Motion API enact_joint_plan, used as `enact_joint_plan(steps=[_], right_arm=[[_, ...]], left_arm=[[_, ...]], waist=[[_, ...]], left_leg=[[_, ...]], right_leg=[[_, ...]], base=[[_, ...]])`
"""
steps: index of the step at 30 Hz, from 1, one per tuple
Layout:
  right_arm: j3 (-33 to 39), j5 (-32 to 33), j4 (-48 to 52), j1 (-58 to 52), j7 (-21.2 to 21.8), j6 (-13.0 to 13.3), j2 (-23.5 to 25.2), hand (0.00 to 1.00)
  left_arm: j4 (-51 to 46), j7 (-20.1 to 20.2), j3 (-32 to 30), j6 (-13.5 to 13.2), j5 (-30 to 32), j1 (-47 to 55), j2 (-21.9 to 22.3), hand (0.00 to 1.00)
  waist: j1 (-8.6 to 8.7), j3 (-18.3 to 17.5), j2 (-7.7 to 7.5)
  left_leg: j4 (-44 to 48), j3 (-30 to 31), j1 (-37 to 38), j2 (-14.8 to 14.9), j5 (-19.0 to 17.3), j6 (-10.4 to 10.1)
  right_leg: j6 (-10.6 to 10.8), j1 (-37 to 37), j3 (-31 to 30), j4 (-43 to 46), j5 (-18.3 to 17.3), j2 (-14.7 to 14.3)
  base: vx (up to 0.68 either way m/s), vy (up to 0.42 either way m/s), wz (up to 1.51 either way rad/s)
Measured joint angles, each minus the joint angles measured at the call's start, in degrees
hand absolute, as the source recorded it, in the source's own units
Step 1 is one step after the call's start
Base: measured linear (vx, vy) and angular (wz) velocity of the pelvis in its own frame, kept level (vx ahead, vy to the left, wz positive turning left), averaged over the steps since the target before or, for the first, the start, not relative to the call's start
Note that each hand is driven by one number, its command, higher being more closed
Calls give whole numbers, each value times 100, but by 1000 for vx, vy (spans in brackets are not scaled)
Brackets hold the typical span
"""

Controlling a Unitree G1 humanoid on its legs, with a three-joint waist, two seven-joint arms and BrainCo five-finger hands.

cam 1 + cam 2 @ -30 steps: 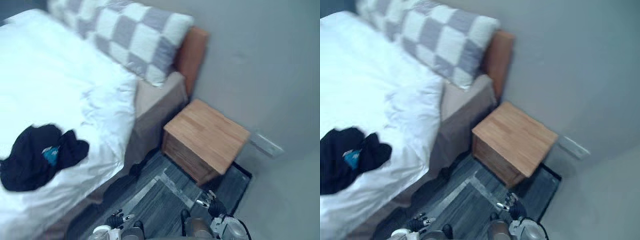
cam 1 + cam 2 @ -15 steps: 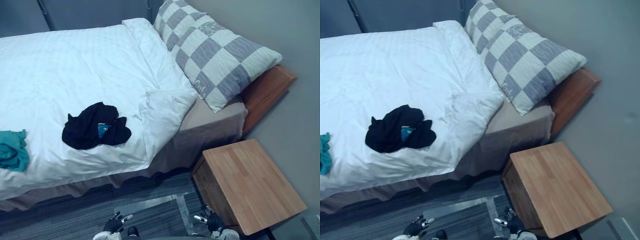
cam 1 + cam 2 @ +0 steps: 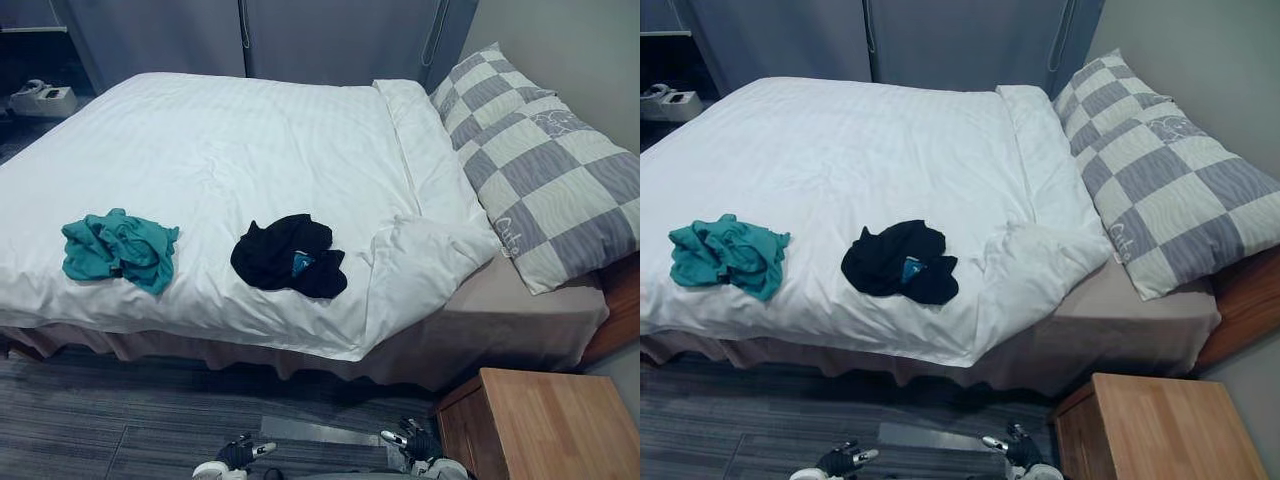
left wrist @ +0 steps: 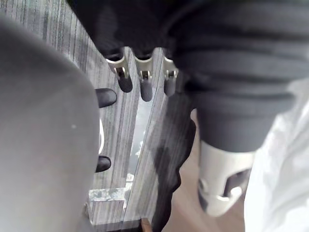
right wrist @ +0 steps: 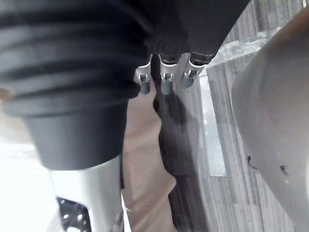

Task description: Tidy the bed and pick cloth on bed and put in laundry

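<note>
A black cloth and a teal cloth are seen lying on the bed; nothing is held.
The black cloth is crumpled on the white duvet near the bed's front edge, with the teal cloth set apart at nine o'clock from it. A checked pillow is placed at two o'clock and a wooden nightstand at five o'clock. The left hand and right hand are held low at six o'clock above the floor, fingers released.

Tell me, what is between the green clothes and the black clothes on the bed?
Nothing but a bare stretch of the white duvet lies between the teal cloth and the black cloth. The left eye view shows it.
</note>
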State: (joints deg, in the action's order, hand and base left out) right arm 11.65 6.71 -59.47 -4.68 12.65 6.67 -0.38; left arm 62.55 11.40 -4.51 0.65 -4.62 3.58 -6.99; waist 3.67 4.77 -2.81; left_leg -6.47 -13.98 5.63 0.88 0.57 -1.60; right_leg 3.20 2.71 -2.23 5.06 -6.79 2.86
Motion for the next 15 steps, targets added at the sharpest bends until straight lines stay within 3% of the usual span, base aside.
enact_joint_plan(steps=[4, 9, 15], right_arm=[[13, 0, -4, -4, 0, 0, -3, 0], [137, 88, -21, -13, -35, 3, 32, 0], [914, 577, 60, -36, -855, 8, -32, 0]], left_arm=[[1, 0, -6, -1, -1, -12, -5, 0], [19, -214, -78, -38, -70, -2, 6, 0], [84, -700, -503, -309, -631, 69, -6, 0]], waist=[[-1, -15, -9], [10, -30, -26], [53, -2, -11]], left_leg=[[1, -68, -71, -96, -39, 62], [3, -111, -50, -162, -128, 104], [32, 45, 14, -166, -91, 140]], right_leg=[[95, -82, -25, -103, 47, 95], [66, -57, -5, -38, 112, 175], [52, 103, 309, -38, 24, 204]], base=[[58, 63, -5], [114, 47, -7], [137, -15, 19]])
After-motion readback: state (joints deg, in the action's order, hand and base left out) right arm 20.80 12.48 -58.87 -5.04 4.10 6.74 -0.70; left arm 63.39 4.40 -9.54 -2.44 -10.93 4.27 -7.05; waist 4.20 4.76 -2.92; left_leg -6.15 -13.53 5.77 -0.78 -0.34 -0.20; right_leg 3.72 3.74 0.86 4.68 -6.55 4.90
